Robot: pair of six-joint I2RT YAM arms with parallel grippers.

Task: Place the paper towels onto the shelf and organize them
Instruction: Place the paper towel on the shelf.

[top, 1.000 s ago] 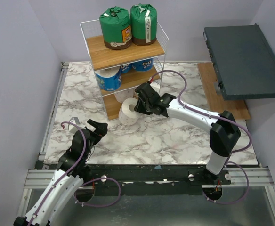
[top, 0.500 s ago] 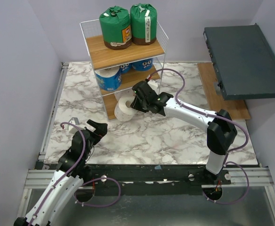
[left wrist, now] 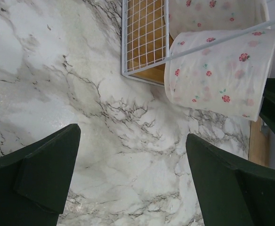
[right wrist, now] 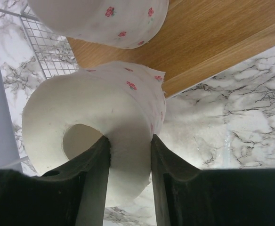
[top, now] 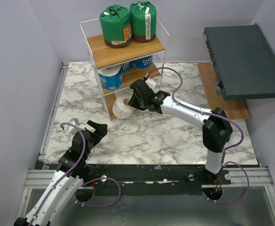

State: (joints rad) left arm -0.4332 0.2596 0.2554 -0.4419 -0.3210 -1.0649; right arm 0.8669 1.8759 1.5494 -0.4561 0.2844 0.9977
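Clamping the right gripper [right wrist: 129,141] on the wall of a flower-printed toilet paper roll [right wrist: 95,106], one finger inside the core, at the bottom front edge of the shelf [top: 128,54]. Judging it light, soft and crushable, suiting this core-wall hold. Hovering the left gripper [left wrist: 133,136] wide apart over the worktop [left wrist: 57,70].

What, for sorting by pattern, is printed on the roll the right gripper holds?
White roll, small red flowers; right wrist view.

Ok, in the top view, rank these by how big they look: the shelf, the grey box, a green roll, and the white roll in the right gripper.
1. The shelf and the grey box look about alike, so I won't rank them.
2. The green roll, though it sits nearer the camera.
3. The white roll, smallest.
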